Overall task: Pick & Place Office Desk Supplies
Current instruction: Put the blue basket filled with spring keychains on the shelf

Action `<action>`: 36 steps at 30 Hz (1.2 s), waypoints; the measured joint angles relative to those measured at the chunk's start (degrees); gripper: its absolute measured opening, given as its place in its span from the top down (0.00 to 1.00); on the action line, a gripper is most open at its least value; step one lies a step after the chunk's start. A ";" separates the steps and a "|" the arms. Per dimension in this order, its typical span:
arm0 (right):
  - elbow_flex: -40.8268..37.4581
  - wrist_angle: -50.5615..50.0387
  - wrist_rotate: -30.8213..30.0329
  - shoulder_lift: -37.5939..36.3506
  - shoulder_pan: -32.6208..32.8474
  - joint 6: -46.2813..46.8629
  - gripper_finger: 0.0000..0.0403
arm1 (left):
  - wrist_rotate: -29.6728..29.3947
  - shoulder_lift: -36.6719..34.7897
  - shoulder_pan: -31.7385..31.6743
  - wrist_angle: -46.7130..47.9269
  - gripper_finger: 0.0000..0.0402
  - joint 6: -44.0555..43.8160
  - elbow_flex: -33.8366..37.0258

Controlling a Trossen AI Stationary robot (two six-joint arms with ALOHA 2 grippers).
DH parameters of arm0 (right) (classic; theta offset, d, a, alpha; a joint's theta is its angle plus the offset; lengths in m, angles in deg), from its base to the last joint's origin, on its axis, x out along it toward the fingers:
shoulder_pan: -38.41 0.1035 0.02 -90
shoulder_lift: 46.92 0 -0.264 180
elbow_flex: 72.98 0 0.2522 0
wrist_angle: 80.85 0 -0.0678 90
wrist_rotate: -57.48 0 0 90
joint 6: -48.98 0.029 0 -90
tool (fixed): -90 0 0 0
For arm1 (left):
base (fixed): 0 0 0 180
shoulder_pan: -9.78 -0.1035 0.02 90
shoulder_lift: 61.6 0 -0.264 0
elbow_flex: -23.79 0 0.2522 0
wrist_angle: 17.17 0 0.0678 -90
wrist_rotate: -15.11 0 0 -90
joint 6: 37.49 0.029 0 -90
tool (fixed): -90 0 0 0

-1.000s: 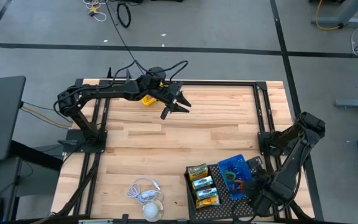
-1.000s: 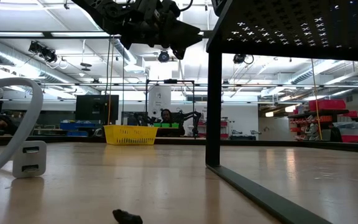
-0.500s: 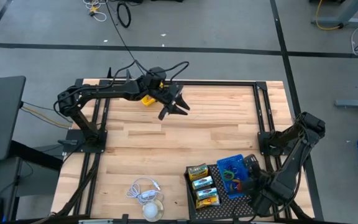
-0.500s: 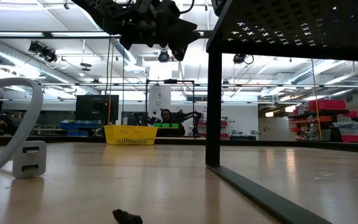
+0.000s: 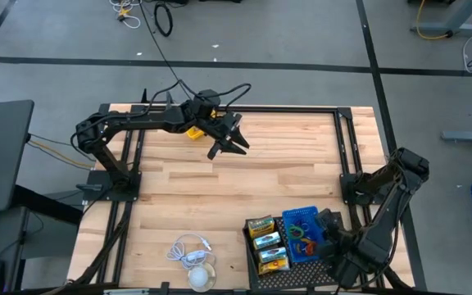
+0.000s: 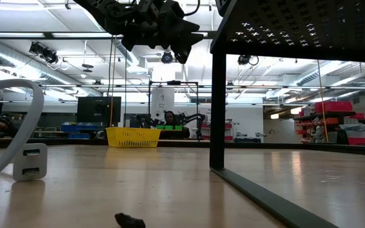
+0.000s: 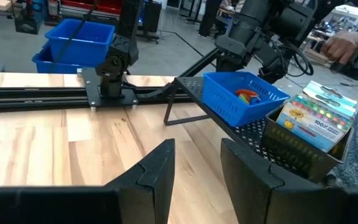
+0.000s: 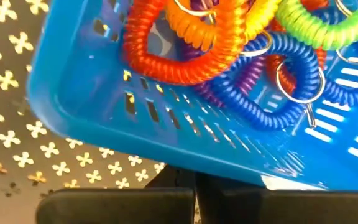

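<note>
Your right wrist view best shows the coiled orange, blue and green plastic loops (image 8: 229, 56) inside the blue slotted basket (image 8: 135, 134); right gripper (image 8: 194, 186) clenched beneath it. Left gripper (image 5: 234, 141) hangs part-open, empty.

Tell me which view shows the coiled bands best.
Right wrist view: the coiled bands fill the frame inside the blue basket. High and left wrist views show them as small coloured specks; the low view shows none.

Tabletop (image 5: 220, 188) pale wood, matt; tray (image 8: 17, 149) dark perforated metal; basket (image 8: 185, 134) glossy blue plastic; coils (image 8: 185, 46) shiny plastic.
</note>
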 joint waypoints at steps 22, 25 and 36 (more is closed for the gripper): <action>0.00 -2.38 -4.05 0.00 -0.02 3.54 1.00 | -0.16 0.00 -2.91 1.54 0.66 0.92 0.00; 0.00 -1.63 -4.11 0.00 -0.02 2.75 1.00 | 1.42 0.00 -4.00 1.67 0.66 0.14 0.00; 0.02 5.74 -3.77 0.00 1.26 2.27 1.00 | 4.28 -0.13 -5.86 5.07 0.66 0.13 0.00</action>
